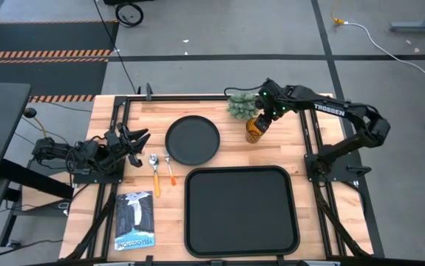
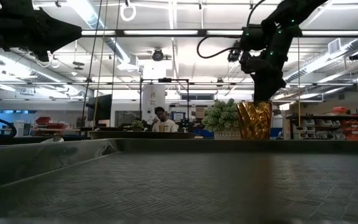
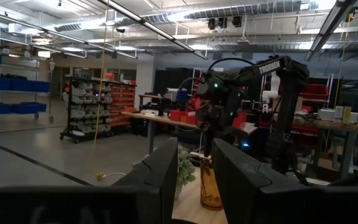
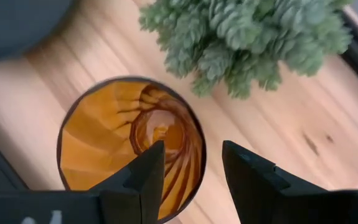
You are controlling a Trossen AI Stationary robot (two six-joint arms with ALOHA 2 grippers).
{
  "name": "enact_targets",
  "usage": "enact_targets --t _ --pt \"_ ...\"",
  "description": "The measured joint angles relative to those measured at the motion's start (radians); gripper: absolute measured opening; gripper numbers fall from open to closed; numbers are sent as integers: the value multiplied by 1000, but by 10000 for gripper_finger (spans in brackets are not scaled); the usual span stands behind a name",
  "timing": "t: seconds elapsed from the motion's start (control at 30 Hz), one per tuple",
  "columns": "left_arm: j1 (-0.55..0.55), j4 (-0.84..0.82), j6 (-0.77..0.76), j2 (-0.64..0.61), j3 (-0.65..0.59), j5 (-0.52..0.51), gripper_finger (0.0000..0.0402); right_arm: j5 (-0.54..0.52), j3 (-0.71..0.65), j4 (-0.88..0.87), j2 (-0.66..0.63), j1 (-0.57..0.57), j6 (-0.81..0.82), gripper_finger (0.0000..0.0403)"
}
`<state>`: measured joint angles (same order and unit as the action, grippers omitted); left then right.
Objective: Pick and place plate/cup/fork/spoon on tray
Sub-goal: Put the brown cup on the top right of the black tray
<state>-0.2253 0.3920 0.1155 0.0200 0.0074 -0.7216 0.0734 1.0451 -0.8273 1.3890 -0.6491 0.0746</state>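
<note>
The amber cup (image 1: 255, 130) stands upright on the table next to the green plant (image 1: 242, 106). My right gripper (image 4: 194, 168) is open and points down just above the cup's rim (image 4: 198, 149), one finger over the hollow and one outside the wall. I see no touch. The cup also shows in the low view (image 2: 254, 119). The round black plate (image 1: 191, 140) lies behind the black tray (image 1: 240, 210). The spoon (image 1: 154, 170) and the fork (image 1: 170, 168) lie side by side left of the tray. My left gripper (image 1: 134, 140) waits open at the table's left edge.
The potted plant (image 4: 247, 43) stands close to the cup on its far side. A printed booklet (image 1: 134, 220) lies at the near left, beside the tray. A person sits in the room beyond the table (image 2: 161, 119).
</note>
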Motion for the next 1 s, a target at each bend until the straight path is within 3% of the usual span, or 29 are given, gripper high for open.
enact_targets --t 0.33,1.0 --pt "0 0 -1 0 0 0 107 -14 0 -29 53 0 -8 157" --pt "0 0 0 0 0 0 107 -27 0 -67 49 1 -15 36"
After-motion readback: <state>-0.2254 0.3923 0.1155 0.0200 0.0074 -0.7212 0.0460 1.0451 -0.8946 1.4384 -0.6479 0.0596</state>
